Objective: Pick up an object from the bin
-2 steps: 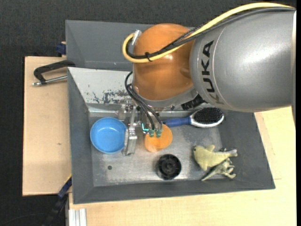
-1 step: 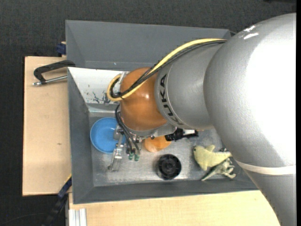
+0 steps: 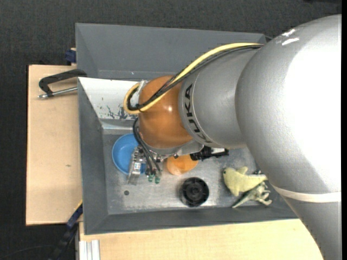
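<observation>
Blue round dish (image 3: 122,151), shallow, lying flat (right side hidden) — left of the bin (image 3: 157,197) floor

In the grey metal bin (image 3: 157,50), the blue round plastic dish (image 3: 122,150) lies at the floor's left. The gripper (image 3: 145,171) hangs over the dish's right edge. Just right of the gripper sits the orange rounded ball-like thing (image 3: 183,166), tucked beneath the wrist. The black round ribbed cap (image 3: 194,192) lies just in front of it, near the front wall. Further right rests the pale yellow crumpled soft thing (image 3: 241,181), perhaps partly under the arm.
</observation>
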